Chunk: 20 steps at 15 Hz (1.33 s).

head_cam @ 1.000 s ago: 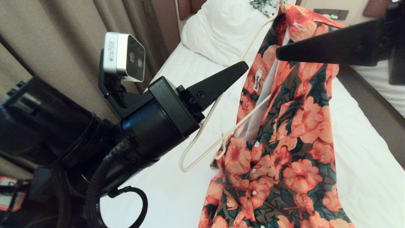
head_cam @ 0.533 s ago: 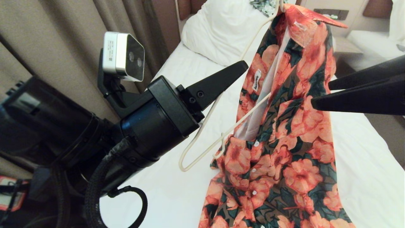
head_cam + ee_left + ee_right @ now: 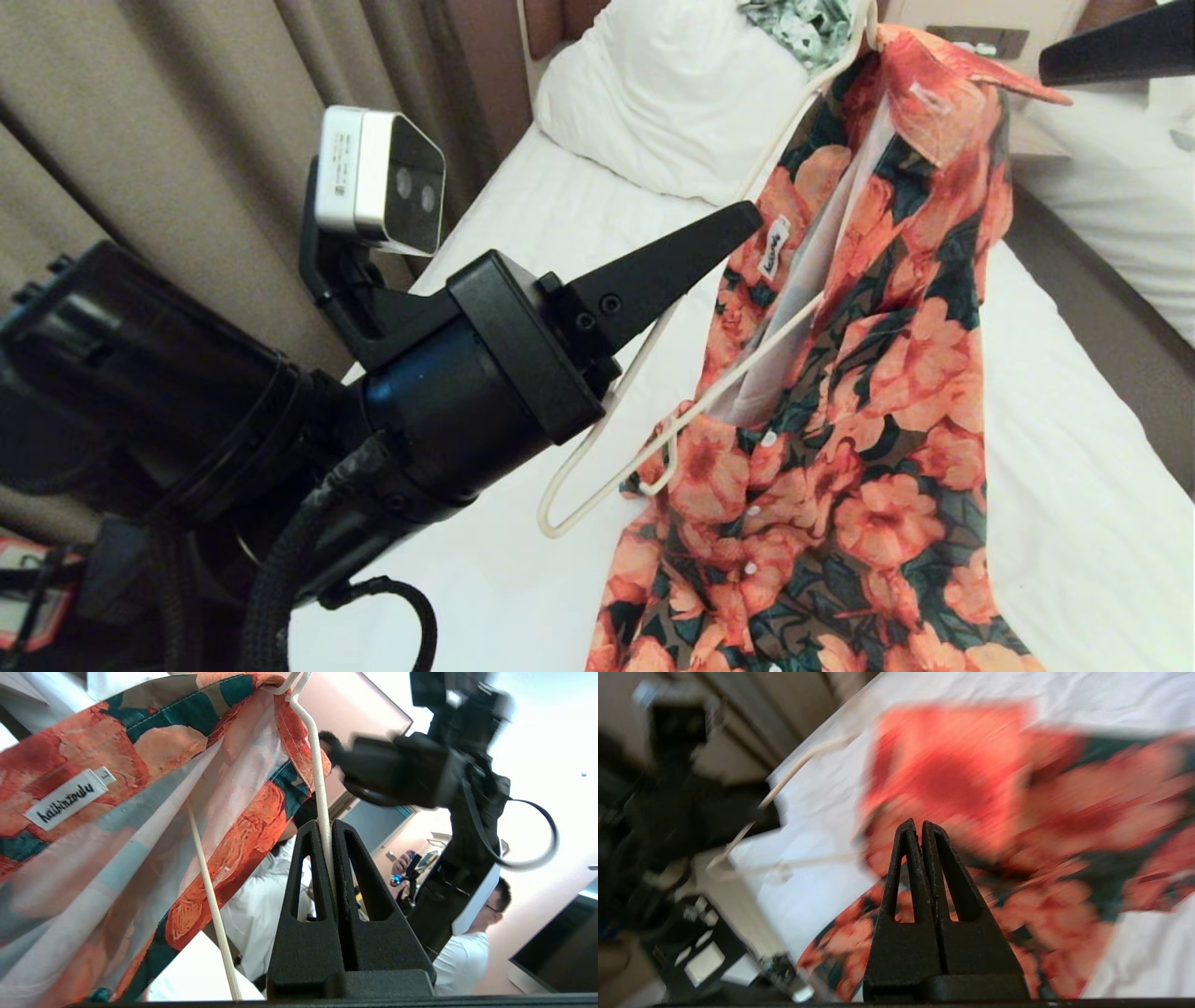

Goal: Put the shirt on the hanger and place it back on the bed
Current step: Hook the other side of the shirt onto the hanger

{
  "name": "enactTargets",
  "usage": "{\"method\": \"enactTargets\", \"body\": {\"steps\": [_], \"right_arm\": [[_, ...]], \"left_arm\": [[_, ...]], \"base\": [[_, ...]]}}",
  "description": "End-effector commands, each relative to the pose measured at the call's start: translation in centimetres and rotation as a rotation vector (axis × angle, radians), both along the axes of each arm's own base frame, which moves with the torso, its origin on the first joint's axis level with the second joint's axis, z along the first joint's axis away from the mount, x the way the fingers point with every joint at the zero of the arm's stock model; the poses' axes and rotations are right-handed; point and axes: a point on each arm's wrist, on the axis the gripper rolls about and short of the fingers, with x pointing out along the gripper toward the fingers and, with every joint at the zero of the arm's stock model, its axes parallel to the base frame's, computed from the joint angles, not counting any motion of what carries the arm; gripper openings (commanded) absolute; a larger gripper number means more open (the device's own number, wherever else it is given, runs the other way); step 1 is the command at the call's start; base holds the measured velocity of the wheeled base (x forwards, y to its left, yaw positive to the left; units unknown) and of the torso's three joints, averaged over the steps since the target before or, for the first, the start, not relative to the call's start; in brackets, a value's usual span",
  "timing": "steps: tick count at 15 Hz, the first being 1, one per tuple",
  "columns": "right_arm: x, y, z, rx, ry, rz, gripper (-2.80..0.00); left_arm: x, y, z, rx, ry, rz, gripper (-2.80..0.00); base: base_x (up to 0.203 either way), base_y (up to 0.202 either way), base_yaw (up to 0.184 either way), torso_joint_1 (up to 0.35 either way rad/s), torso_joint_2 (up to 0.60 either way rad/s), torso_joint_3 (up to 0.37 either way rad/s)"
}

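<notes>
The hanger (image 3: 644, 439) is held up over the bed (image 3: 523, 579), tilted way off level. Its long axis runs diagonally: one rounded corner hangs low near the sheet on the robot's left side, and the wire climbs up and away toward the pillow (image 3: 653, 103), where the far end is buried in the shirt (image 3: 859, 448). The hook curls near the shirt's placket, pointing roughly downward.

The shirt drapes from that high far end, collar flipped out at the top, and trails down toward the near edge of the bed. Big orange-pink flowers on dark green and brown, white buttons down the front, pale inside with a small label showing.

The left gripper (image 3: 325, 828) has its fingers pinched tight on the hanger wire, clear in the left wrist view. The right gripper (image 3: 920, 828) is pressed together with nothing between the tips, off to the upper right. The right wrist view is blurry, so how close it sits to the fabric I can't say.
</notes>
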Motion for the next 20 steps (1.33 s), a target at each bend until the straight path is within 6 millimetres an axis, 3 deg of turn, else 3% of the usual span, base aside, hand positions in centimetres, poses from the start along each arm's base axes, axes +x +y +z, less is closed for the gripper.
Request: {"method": "enactTargets", "body": {"steps": [1, 5, 6, 10, 12, 16, 20], "right_arm": [[0.4, -1.8, 0.9, 0.060, -0.037, 0.021, -2.80], [-2.2, -4.6, 2.0, 0.104, -0.104, 0.004, -2.80], [-2.9, -5.0, 1.9, 0.075, -0.112, 0.002, 0.00], [-2.1, -5.1, 0.0, -0.138, -0.118, 0.030, 0.00], [-0.3, -4.8, -0.9, -0.255, -0.163, 0.089, 0.00], [4.7, -3.6, -0.6, -0.265, -0.245, 0.120, 0.00], [6.3, -3.2, -0.4, -0.276, -0.319, 0.115, 0.00]], "left_arm": [[-0.3, -0.3, -0.3, 0.006, 0.008, -0.019, -2.80], [-1.3, -0.7, -0.6, 0.014, 0.015, -0.058, -2.80], [-1.3, -0.7, -0.7, 0.017, 0.017, -0.058, -2.80], [-1.4, -0.8, -0.7, 0.016, 0.016, -0.063, -2.80], [-1.5, -0.8, -0.6, 0.014, 0.015, -0.066, -2.80], [-1.7, -0.5, -0.3, 0.004, 0.007, -0.064, -2.80], [-1.6, -0.5, -0.2, 0.001, 0.005, -0.062, -2.80]], "base": [[0.000, 0.000, 0.000, 0.000, 0.00, 0.000], [0.000, 0.000, 0.000, 0.000, 0.00, 0.000], [0.000, 0.000, 0.000, 0.000, 0.00, 0.000], [0.000, 0.000, 0.000, 0.000, 0.00, 0.000], [0.000, 0.000, 0.000, 0.000, 0.00, 0.000], [0.000, 0.000, 0.000, 0.000, 0.00, 0.000], [0.000, 0.000, 0.000, 0.000, 0.00, 0.000]]}}
